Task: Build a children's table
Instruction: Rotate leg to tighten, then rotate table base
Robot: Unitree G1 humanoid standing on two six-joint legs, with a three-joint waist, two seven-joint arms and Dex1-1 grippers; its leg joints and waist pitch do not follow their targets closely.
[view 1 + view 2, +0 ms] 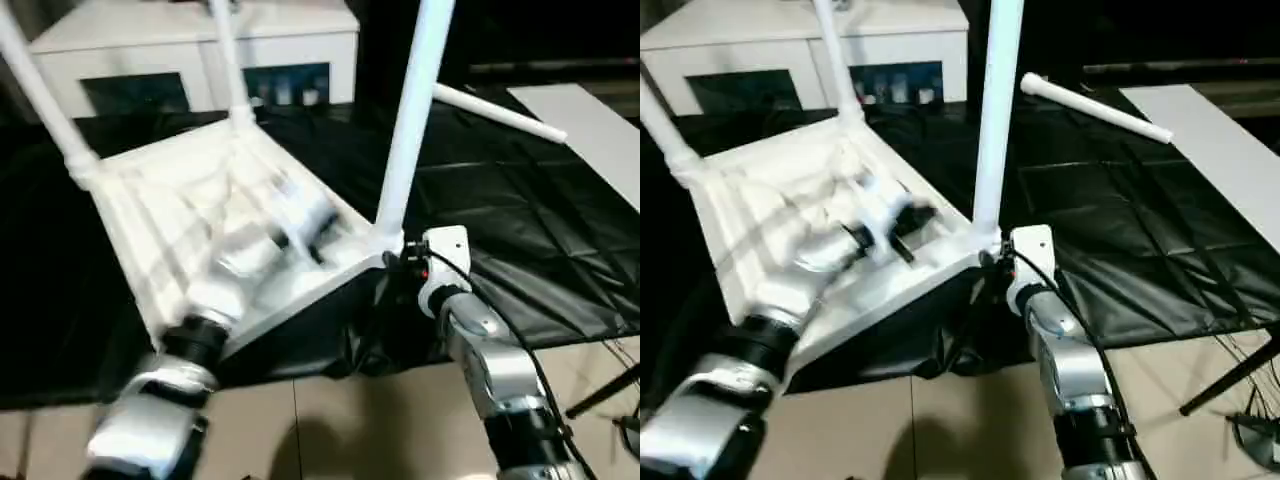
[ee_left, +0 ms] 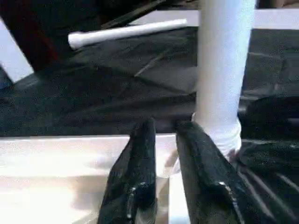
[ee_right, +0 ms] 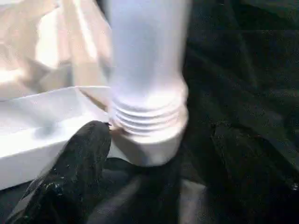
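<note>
The ribbed white plastic tabletop lies tilted, underside up, on black cloth. Left gripper, fingers nearly together, hovers above it. At four o'clock, the right gripper, fingers' state unclear, touches a threaded tubular leg.

Two robot arms with shiny silver forearm shells, each joined by black ribbed collars. The right arm ends in a white boxy wrist housing (a small red light glows on it) with a thin black cable looping along it. The left end effector has two glossy black tapered fingers. The right end effector's finger is matte black, rounded.
</note>
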